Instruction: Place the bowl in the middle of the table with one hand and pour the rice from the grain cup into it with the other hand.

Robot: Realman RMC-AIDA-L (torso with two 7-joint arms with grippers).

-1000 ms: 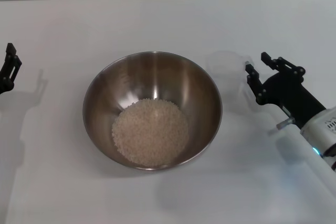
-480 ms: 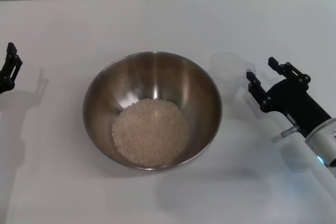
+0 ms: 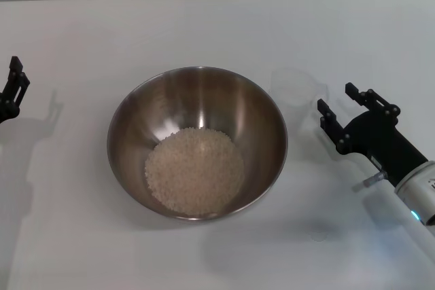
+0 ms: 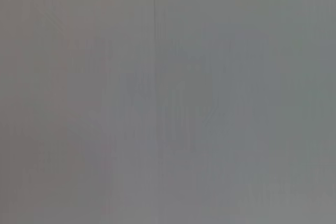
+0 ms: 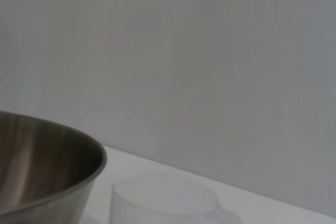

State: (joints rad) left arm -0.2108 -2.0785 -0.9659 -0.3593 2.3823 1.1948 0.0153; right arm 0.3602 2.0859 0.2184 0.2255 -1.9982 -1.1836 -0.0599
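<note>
The steel bowl (image 3: 197, 142) sits in the middle of the white table (image 3: 204, 25), with a heap of pale rice (image 3: 194, 170) in its bottom. Its rim also shows in the right wrist view as the bowl (image 5: 42, 171). The clear grain cup (image 3: 297, 93) stands upright on the table just right of the bowl, and the right wrist view shows the grain cup (image 5: 163, 200) too. My right gripper (image 3: 338, 109) is open, just right of the cup and apart from it. My left gripper (image 3: 12, 86) is parked at the far left edge.
A plain grey wall (image 5: 184, 51) rises behind the table's far edge. The left wrist view shows only a blank grey surface.
My right gripper has drawn back a little to the right and toward me, away from the grain cup. The cup, bowl and left arm have not moved.
</note>
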